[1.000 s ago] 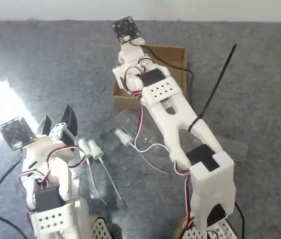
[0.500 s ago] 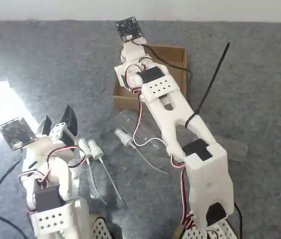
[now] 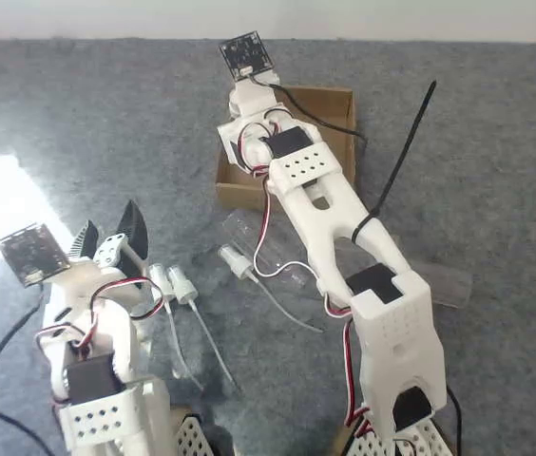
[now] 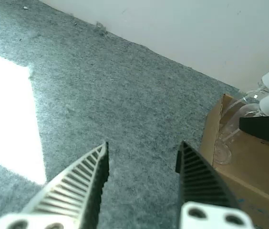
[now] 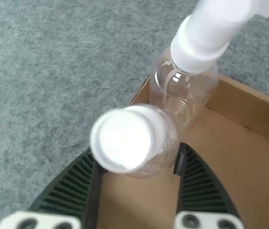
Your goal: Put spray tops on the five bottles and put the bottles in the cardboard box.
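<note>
bottle point(image 5: 184, 90) upright in cardboard box point(image 5: 239, 143); spray tops point(image 3: 175, 283) on table point(image 3: 496, 171), left of lying bottle point(image 3: 247, 231)

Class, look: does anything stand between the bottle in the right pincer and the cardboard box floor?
Nothing visible does. The right pincer holds the bottle over the cardboard box, whose floor looks bare; a second bottle stands beside, not underneath.

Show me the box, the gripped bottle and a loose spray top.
box point(image 5: 234, 152), right wrist view, bare floor.
bottle point(image 5: 127, 138), right wrist view, white cap.
spray top point(image 3: 184, 283), high view, white head.
</note>
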You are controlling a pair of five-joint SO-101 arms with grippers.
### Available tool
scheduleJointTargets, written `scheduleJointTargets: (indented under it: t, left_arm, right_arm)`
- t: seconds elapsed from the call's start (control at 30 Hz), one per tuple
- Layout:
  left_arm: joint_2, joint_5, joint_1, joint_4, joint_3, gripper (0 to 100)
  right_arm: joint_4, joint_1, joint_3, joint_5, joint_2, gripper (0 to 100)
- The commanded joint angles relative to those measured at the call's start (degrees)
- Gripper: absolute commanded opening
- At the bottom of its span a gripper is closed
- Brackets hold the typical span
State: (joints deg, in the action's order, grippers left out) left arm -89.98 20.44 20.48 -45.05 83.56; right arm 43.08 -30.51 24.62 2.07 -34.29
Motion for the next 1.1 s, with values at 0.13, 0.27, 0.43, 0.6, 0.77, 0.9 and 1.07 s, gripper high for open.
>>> scheduleJointTargets:
  t: [0.13,0.27,0.43,0.6,0.77,0.9,1.07]
  left_arm:
    - [-0.7,1.0,0.3,1.6,-0.7,22]
    - [-0.7,1.0,0.3,1.6,-0.7,22]
    - [-0.7,1.0,0.3,1.6,-0.7,22]
    - [-0.7,1.0,0.3,1.6,-0.7,22]
    - [-0.7,0.9,0.3,1.6,-0.7,22]
    - [-0.7,0.9,0.3,1.6,-0.7,22]
    - [-0.7,0.9,0.3,1.6,-0.7,22]
  right_arm:
    - [0.6,0.5,2.2,0.4,-0.4,21.2]
    - [0.6,0.5,2.1,0.4,-0.4,25.3]
    - [0.7,0.5,2.1,0.4,-0.4,28.8]
    - [0.7,0.5,2.1,0.4,-0.4,31.4]
    - [0.7,0.4,2.1,0.3,-0.3,31.4]
    - [3.6,-0.4,2.1,0.2,0.7,31.4]
    - [6.2,-1.7,2.1,0.3,2.5,31.4]
